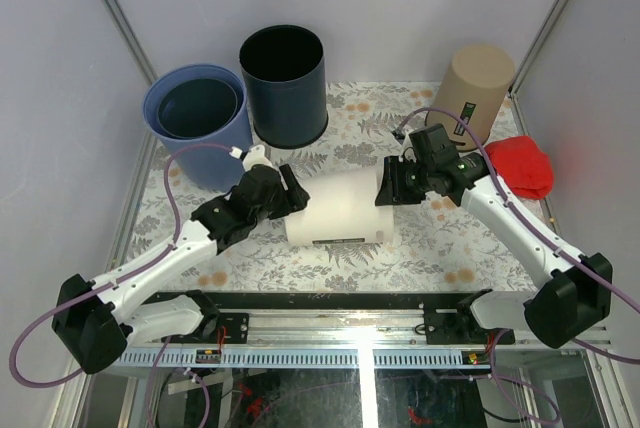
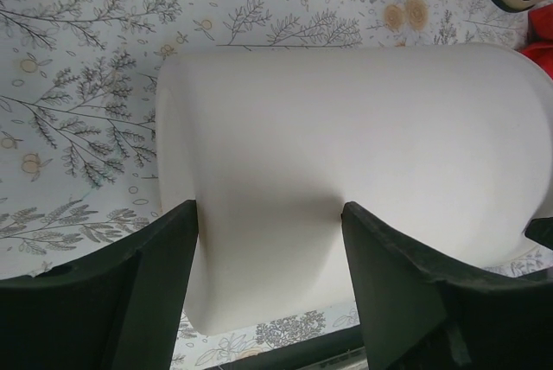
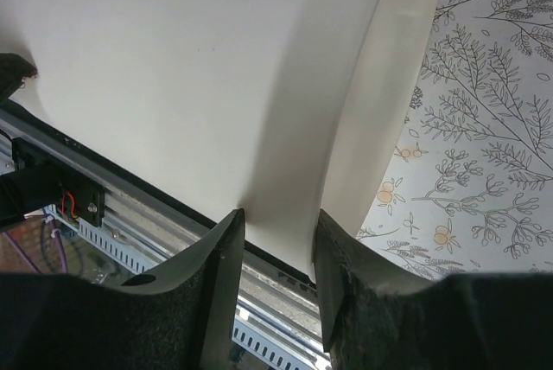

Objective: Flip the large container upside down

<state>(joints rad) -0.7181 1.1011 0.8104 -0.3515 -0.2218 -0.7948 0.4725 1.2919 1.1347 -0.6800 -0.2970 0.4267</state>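
Observation:
The large container (image 1: 340,206) is white and lies on its side in the middle of the patterned table, its long axis running left to right. My left gripper (image 1: 293,198) is at its left end. In the left wrist view the container (image 2: 363,145) fills the middle and right of the frame, and my left gripper (image 2: 270,206) has its jaws apart with both tips against the curved wall. My right gripper (image 1: 385,186) is at the right end. In the right wrist view my right gripper (image 3: 278,212) also stands apart, tips touching the container (image 3: 173,76) beside its lighter rim band.
Nested blue buckets (image 1: 195,108) and a dark navy bin (image 1: 283,83) stand upright at the back left. A beige container (image 1: 482,88) sits upside down at the back right, with a red cloth (image 1: 522,165) near it. The metal rail (image 1: 360,300) runs along the near edge.

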